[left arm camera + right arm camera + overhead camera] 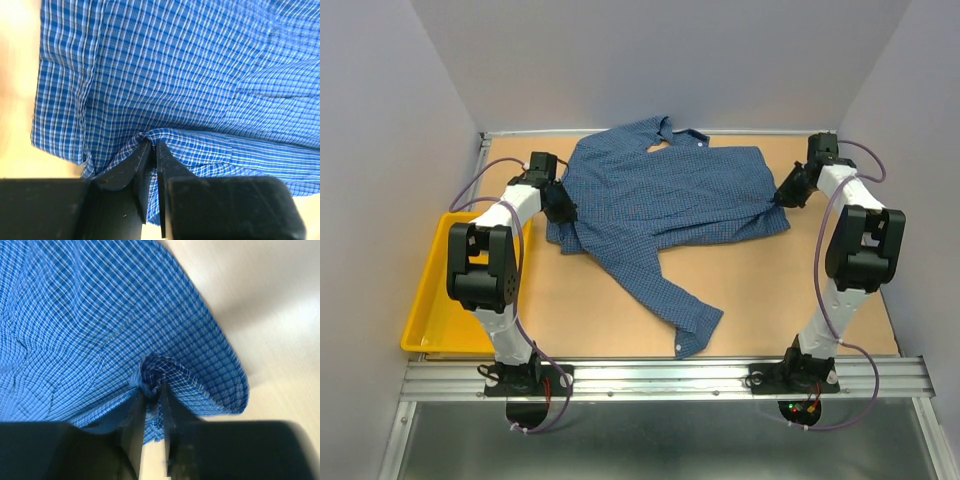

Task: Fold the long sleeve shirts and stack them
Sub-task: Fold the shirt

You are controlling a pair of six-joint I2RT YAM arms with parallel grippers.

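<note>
One long sleeve shirt, blue with a fine check, lies spread across the far half of the table, its collar at the back. One sleeve trails toward the near edge. My left gripper sits at the shirt's left edge. In the left wrist view its jaws stand almost together, with a fold of the checked cloth pinched at the tips. At the shirt's right edge is my right gripper. The right wrist view shows its jaws narrowly apart around a puckered bunch of the cloth.
A yellow tray lies on the table's left side, beside the left arm. Grey walls close in the back and both sides. A metal rail with both arm bases runs along the near edge. Bare wooden table shows in front of the shirt.
</note>
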